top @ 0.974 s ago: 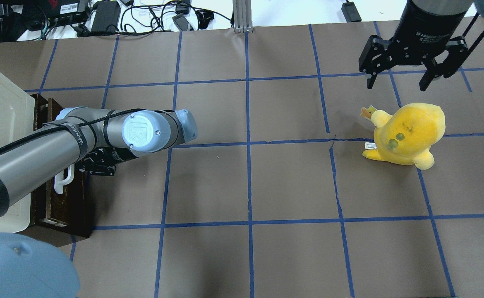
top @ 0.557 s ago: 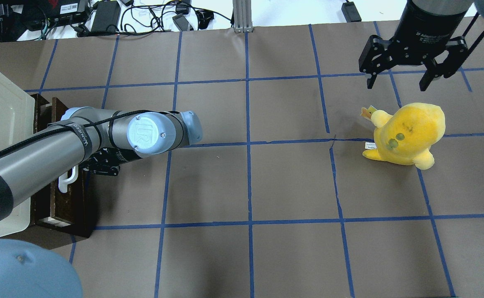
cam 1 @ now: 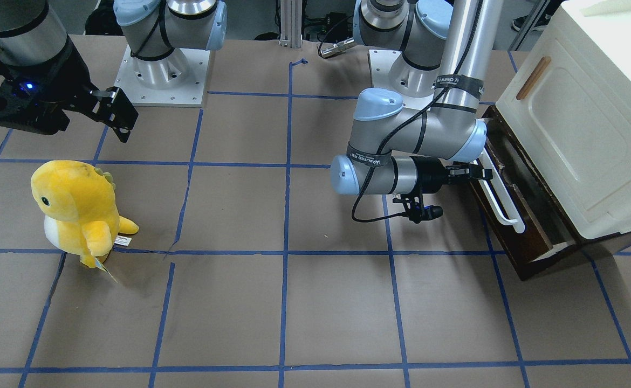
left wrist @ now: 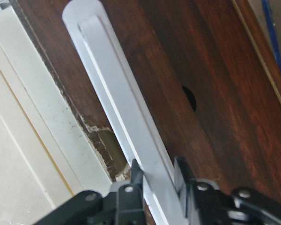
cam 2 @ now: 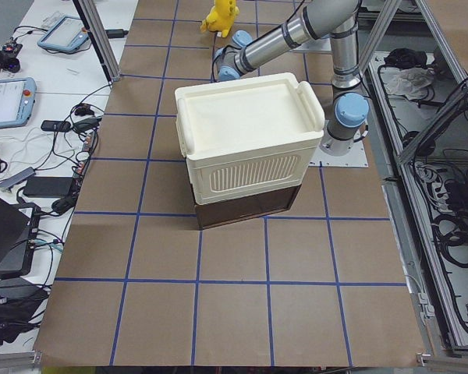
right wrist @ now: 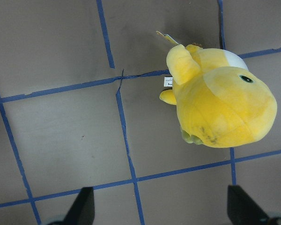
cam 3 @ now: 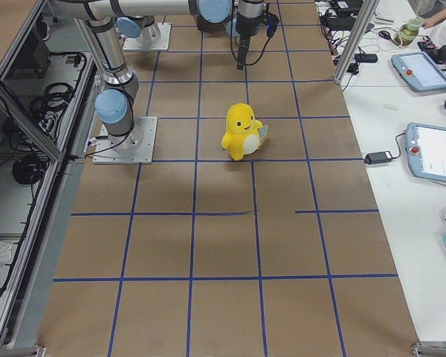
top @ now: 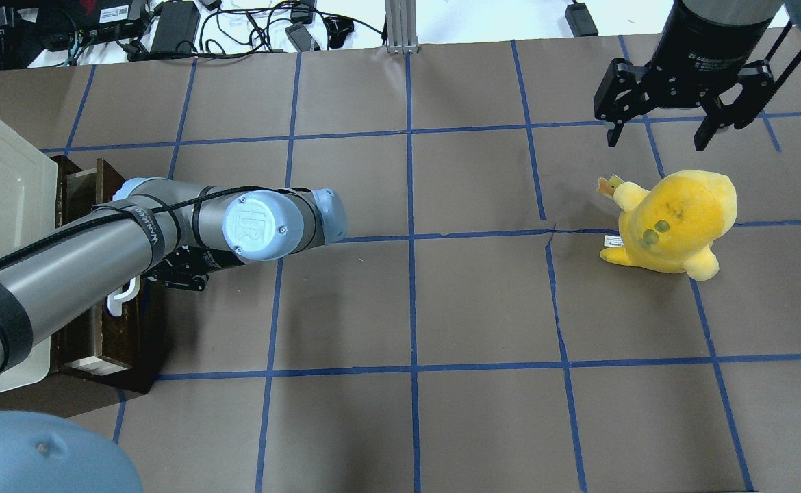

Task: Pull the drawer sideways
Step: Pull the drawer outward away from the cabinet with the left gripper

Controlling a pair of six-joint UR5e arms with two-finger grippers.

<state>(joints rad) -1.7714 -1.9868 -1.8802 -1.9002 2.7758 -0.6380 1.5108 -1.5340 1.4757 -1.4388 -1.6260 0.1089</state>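
Note:
The dark brown drawer (cam 1: 531,231) sits partly pulled out from under the cream-white cabinet (cam 1: 590,108). Its long white bar handle (cam 1: 501,196) runs along the front. My left gripper (cam 1: 474,173) is shut on this handle near its far end. In the left wrist view both fingers clamp the white handle (left wrist: 122,108) against the drawer front (left wrist: 215,93). In the overhead view the drawer (top: 126,329) and handle (top: 118,301) lie under my left arm. My right gripper (top: 657,130) is open and empty, up above the table.
A yellow plush toy (top: 674,219) stands on the right half of the table, just below my right gripper; it also shows in the right wrist view (right wrist: 220,105). The brown table carries a blue tape grid. Cables and power bricks (top: 174,27) lie beyond the far edge.
My left arm has moved toward the table's middle with the handle in its grip, and the drawer has slid further out from under the cabinet. The right arm has not moved.

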